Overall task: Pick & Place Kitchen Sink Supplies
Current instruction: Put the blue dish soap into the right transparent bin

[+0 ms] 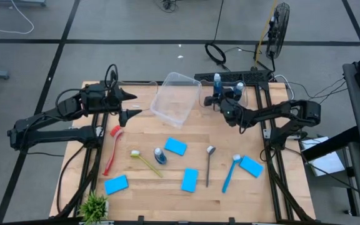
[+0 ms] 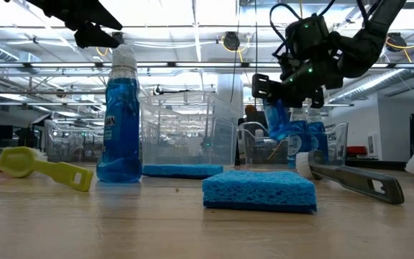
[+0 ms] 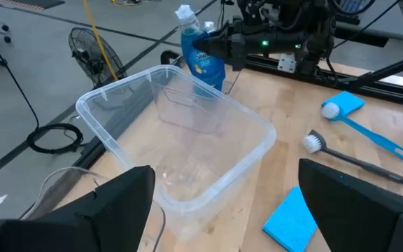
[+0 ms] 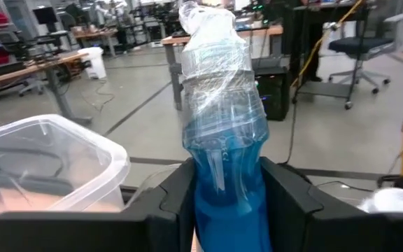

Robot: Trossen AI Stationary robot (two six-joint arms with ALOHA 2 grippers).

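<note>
High view: right gripper [image 1: 220, 100] is clamped on a blue bottle [image 1: 217, 81], held just beside the clear bin [image 1: 175, 100]; left gripper [image 1: 132, 105] is spread empty beyond the bin.

Low view: bottle [image 2: 279, 119] is seen lifted off the table.

Right wrist view: bottle [image 4: 222, 140] is upright between the fingers [image 4: 170, 203]; the bin [image 4: 54, 161] lies alongside.

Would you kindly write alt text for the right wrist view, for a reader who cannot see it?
The right end effector grips a small blue bottle upright between its two dark fingers, the bottle's pale cap wrapped in clear film. A clear plastic bin sits to one side, with a workshop room beyond.
</note>
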